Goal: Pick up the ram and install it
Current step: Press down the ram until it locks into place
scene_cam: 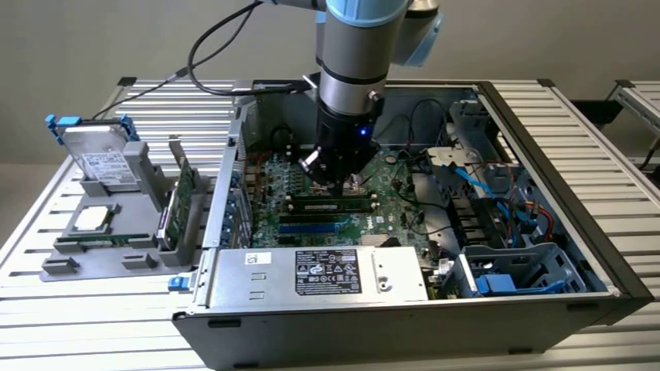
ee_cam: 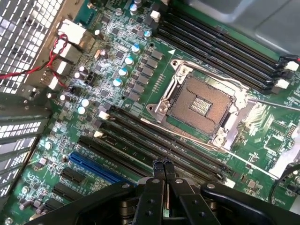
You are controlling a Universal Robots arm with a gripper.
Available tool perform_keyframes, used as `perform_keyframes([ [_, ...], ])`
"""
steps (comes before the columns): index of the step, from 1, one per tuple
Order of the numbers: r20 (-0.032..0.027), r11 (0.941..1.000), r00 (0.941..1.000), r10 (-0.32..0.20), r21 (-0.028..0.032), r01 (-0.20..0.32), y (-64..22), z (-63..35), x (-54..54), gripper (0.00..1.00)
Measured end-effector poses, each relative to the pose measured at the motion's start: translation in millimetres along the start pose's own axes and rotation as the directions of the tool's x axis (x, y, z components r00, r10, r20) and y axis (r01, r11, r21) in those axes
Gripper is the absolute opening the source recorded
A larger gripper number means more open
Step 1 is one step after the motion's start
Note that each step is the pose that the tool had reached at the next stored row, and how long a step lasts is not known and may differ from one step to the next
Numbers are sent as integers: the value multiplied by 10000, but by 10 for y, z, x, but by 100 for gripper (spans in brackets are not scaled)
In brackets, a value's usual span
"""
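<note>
Slatted metal worktop (scene_cam: 93, 325) carries an open computer case (scene_cam: 577, 255). Inside, the hand (ee_cam: 163, 165) is seen pressed together, empty, above the motherboard (ee_cam: 140, 65). The ram (scene_cam: 332, 205) is seated in a slot beneath it.

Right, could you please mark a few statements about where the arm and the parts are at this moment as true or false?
1. The gripper is down inside the open computer case, over the motherboard. True.
2. The gripper's fingers are spread wide apart. False: in the wrist view they are pressed together.
3. The processor socket has its contacts exposed. True.
4. The hard drive lies inside the case. False: it stands in the grey tray outside the case, on the exterior view's left.
</note>
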State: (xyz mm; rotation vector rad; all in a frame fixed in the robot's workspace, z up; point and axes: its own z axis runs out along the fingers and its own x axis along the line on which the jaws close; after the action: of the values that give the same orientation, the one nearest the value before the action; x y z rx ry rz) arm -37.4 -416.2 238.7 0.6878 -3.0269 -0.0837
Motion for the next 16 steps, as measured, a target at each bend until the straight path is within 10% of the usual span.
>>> perform_keyframes([
  [8,70,9930,9930,1182,-32,-1182,0,0,0,10],
  [16,137,9713,9713,2376,-73,-2376,0,0,0,10],
])
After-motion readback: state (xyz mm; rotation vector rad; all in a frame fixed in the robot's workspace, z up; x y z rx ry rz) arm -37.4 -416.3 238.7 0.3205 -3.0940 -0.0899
